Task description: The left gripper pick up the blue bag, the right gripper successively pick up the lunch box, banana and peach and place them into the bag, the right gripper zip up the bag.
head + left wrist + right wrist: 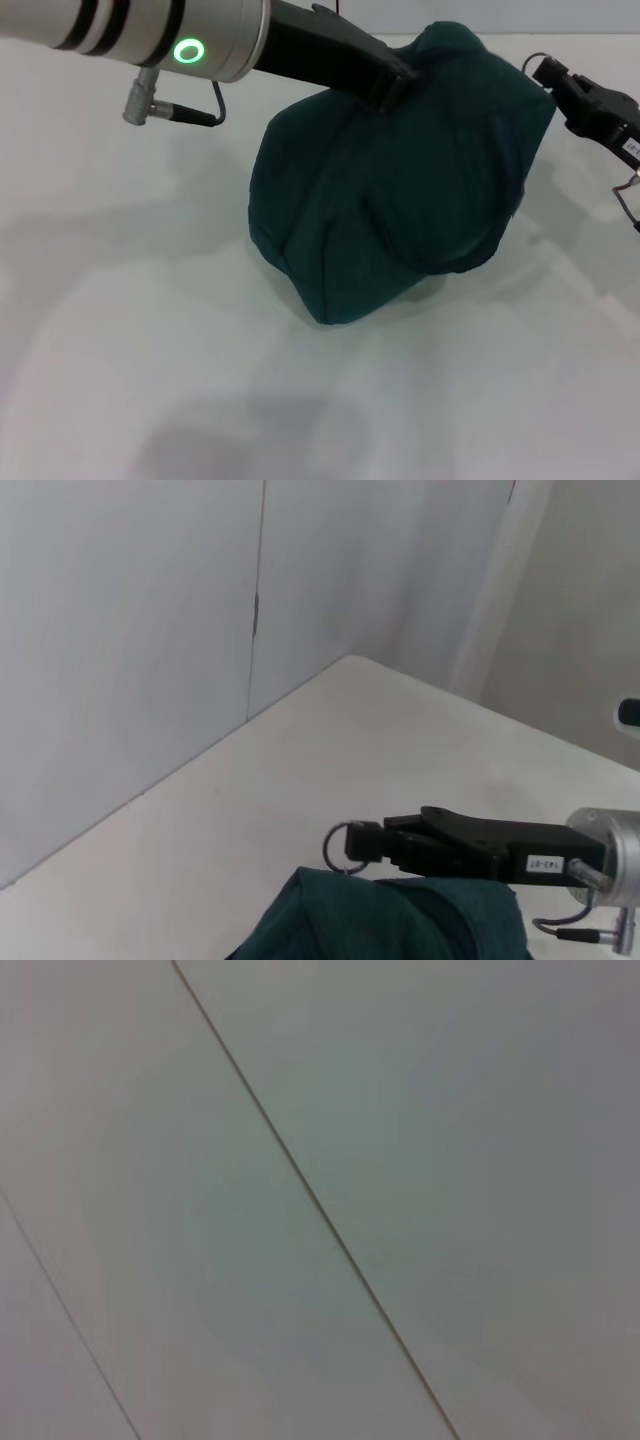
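Left gripper (pixel 392 82) clamps the top of the blue bag (pixel 400 190), holding it on the table (pixel 150 350) | right gripper (pixel 385 845) pinches the zipper ring (pixel 343 846) at the bag's far upper edge, nearer it than the left.

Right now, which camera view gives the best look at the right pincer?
The left wrist view: the right pincer lies side-on just above the blue bag, with a metal ring at its tip. The head view catches it only at the bag's far edge. The right wrist view shows just plain panels, no pincer.
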`<control>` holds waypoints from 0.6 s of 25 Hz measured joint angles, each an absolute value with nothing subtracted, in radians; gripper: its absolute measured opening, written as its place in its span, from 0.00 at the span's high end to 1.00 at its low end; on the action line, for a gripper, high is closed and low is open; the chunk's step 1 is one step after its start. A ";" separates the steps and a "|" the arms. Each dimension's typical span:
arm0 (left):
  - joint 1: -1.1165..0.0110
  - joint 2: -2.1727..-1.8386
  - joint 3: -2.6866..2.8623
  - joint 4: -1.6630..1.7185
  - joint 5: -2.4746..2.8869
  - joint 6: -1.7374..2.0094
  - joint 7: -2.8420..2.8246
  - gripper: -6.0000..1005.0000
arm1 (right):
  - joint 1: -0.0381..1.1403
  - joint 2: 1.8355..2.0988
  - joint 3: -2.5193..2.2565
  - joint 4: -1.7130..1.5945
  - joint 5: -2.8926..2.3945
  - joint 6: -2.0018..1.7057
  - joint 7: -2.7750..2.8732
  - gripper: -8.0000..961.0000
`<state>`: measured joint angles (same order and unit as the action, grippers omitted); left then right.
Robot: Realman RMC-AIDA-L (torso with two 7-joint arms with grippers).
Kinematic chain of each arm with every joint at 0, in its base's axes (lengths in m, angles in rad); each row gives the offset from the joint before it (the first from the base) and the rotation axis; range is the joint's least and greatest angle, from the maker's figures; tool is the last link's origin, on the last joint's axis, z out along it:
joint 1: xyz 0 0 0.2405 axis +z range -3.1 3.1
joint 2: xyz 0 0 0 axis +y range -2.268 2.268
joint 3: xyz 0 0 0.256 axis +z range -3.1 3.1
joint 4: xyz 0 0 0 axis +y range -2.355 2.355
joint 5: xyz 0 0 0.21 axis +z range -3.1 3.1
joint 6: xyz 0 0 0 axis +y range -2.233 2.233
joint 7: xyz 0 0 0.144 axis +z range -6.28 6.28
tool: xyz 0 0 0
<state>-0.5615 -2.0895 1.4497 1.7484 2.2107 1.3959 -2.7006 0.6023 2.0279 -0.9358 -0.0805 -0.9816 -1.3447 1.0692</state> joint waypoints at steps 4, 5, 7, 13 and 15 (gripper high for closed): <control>-0.544 -2.089 1.451 1.747 2.208 1.367 -2.688 0.95 | 0.587 2.027 -0.934 -0.090 -0.982 -1.410 1.066 0.85; -0.541 -2.089 1.451 1.747 2.208 1.362 -2.686 0.95 | 0.582 2.027 -0.934 -0.092 -0.980 -1.422 1.064 0.85; -0.539 -2.089 1.451 1.744 2.208 1.358 -2.680 0.95 | 0.570 2.027 -0.934 -0.097 -0.973 -1.442 1.060 0.85; -0.538 -2.089 1.450 1.710 2.206 1.339 -2.671 0.95 | 0.523 2.025 -0.934 -0.119 -0.968 -1.486 1.056 0.65; -0.538 -2.089 1.450 1.692 2.203 1.333 -2.660 0.95 | 0.514 2.024 -0.934 -0.120 -0.968 -1.491 1.054 0.60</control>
<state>-0.5380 -2.0892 1.4502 1.6922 2.2026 1.3326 -2.6597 0.5144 2.0241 -0.9341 -0.1204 -0.9676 -1.4907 1.0543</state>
